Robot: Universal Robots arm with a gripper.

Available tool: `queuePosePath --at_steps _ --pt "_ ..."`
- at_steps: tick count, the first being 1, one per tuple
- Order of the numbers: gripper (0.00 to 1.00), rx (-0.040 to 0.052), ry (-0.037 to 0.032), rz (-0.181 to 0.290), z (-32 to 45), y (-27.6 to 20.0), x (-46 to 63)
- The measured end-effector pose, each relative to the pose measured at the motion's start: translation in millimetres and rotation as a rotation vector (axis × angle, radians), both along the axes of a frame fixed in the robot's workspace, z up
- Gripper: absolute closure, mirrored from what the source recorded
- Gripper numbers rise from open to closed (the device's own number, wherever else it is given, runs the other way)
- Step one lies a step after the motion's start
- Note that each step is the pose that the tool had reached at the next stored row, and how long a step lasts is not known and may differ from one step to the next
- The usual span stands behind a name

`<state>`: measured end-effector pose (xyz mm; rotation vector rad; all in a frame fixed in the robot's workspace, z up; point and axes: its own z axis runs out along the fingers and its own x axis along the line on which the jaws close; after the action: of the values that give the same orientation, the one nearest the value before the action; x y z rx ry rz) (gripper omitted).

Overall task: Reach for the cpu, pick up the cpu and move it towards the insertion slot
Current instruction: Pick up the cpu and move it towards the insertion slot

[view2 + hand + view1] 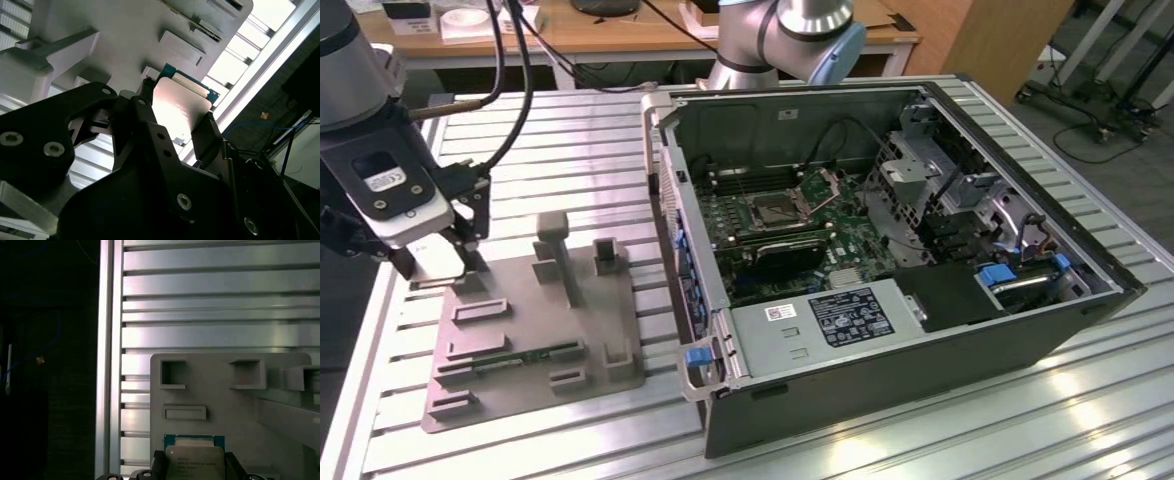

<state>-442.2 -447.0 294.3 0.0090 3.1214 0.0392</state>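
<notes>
— Where is your chip (181, 106)?
— Right between the fingers (212, 136) of your gripper (440, 264). In both wrist views it shows its pale metal top, with a dark finger against each of two opposite edges, so the gripper is clamped on the chip.
— Is it up off the holder?
— Yes, it is. Your gripper is held above one end of the grey holder (520, 325), which lies on the slatted metal table (574, 130).
— And the socket (781, 210)?
— Well apart from your gripper, towards the exterior view's right. It is inside the open computer case (921, 372), on the green board, with its metal plate tipped up.
</notes>
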Motion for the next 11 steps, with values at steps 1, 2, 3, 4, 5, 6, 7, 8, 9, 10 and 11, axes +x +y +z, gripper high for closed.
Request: queuePosePath --at_steps 1,2,3,4,5,6,7,8,9,10,11 --pt "0.46 0.0000 0.0000 0.000 0.9 0.0 0.0" --pt "0.46 0.0000 0.0001 0.000 1.8 0.0 0.0" --pt "0.46 0.0001 0.0000 0.000 2.8 0.0 0.0" --pt "0.46 0.0000 0.0001 0.000 3.8 0.0 0.0" --pt "0.46 0.0000 0.0000 0.000 4.7 0.0 0.0" --pt "0.46 0.0000 0.0001 0.000 5.6 0.0 0.0" --pt "0.46 0.0000 0.0001 0.000 6.4 0.0 0.0" --pt "0.46 0.0001 0.0000 0.000 7.2 0.0 0.0" --pt "0.46 0.0000 0.0001 0.000 8.1 0.0 0.0" --pt "0.46 0.0000 0.0000 0.000 8.9 0.0 0.0" --pt "0.46 0.0001 0.0000 0.000 9.5 0.0 0.0"
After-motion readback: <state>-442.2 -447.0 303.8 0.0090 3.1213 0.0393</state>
